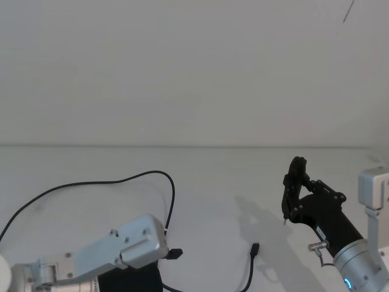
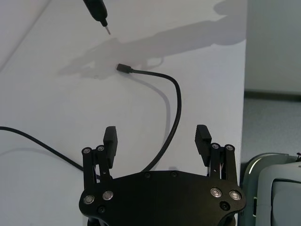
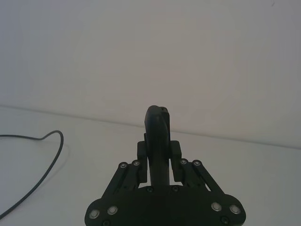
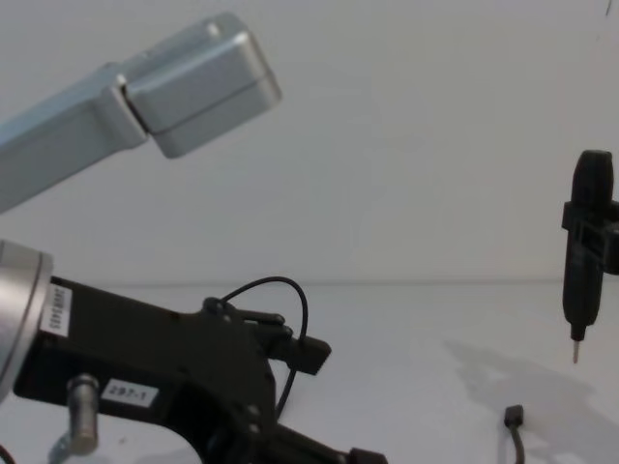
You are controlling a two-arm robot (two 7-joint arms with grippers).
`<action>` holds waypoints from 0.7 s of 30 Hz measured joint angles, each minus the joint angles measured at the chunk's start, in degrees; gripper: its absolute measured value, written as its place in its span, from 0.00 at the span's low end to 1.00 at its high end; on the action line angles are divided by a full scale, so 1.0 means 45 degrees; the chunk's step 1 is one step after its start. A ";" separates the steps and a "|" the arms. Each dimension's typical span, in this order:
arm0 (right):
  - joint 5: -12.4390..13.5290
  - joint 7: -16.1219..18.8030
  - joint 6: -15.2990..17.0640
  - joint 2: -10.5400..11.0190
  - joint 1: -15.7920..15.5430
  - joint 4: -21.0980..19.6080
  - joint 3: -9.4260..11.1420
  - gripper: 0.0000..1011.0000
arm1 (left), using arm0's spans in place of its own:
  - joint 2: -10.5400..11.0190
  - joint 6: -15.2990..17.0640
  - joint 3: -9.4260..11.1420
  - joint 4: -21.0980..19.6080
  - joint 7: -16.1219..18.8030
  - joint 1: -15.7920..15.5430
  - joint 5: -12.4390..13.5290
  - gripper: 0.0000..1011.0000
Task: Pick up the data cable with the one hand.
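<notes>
left claw [image 2: 156, 141] released over the data cable [image 2: 179, 101], nothing grasped yet.

the cable lies on the white desk [image 1: 73, 164]. in the left wrist view it is seen passing between the 2 spread fingers [image 2: 110, 140] and curving away to its small plug [image 2: 123, 68]. whether the fingertips are down at desk level cannot be told. the right claw [image 3: 159, 151] is clenched on a pen-like tool [image 4: 585, 253], which is held upright with its tip above the desk near the plug. the likeliest failure is judged to be a closure made too high (the cable is far thinner than the fingers), so that it is missed or squeezed out sideways. once lifted, the slack end could be swung against the tool tip.
</notes>
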 joint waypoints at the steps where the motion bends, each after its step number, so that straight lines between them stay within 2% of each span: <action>1: 0.0000 0.0000 0.0001 -0.0001 0.0000 0.0000 0.0000 0.28 | 0.0000 0.0000 0.0000 0.0000 0.0000 0.0000 0.0000 0.99; 10: 0.0000 0.0000 0.0001 0.0000 0.0001 0.0000 0.0000 0.28 | -0.0389 0.0503 0.0471 0.0198 -0.0004 -0.0264 0.0329 0.99; 21: 0.0000 0.0000 0.0001 0.0000 0.0001 0.0001 0.0000 0.28 | -0.0861 0.0789 0.0902 0.0628 -0.0013 -0.0520 0.0564 0.99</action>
